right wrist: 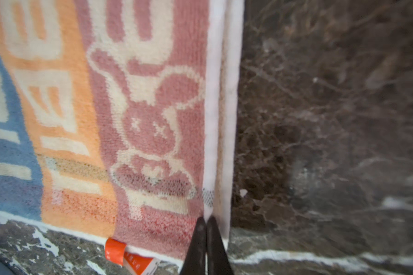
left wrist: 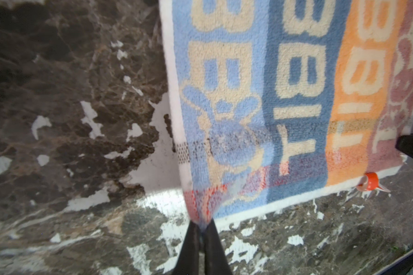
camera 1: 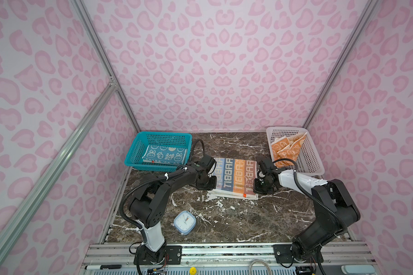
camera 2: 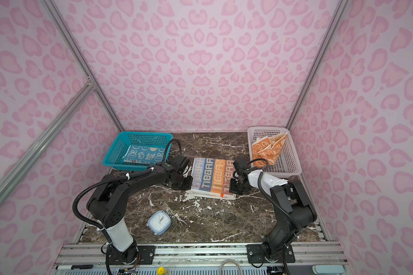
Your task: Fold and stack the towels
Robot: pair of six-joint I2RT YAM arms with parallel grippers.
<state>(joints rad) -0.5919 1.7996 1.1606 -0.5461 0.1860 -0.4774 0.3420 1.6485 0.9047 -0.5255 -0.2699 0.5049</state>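
Observation:
The striped "RABBIT" towel point(camera 1: 234, 175) point(camera 2: 212, 176) lies in the middle of the marble table, with a second layer showing under its near edge. My left gripper point(camera 1: 211, 188) point(left wrist: 202, 228) is shut on its near left corner, the cloth bunched between the tips. On the near right corner, at the white hem, my right gripper point(camera 1: 256, 189) point(right wrist: 206, 220) is shut on the towel point(right wrist: 141, 142). An orange tag point(left wrist: 368, 182) hangs from the near edge. The blue towel point(camera 1: 163, 153) lies folded in the teal basket. The orange-and-cream towel point(camera 1: 286, 147) sits crumpled in the white basket.
The teal basket point(camera 1: 135, 148) stands at the back left and the white basket point(camera 1: 314, 159) at the back right, both close to the arms. A small blue clock point(camera 1: 184, 222) lies near the front left. A marker pen point(camera 1: 103, 267) rests on the front rail.

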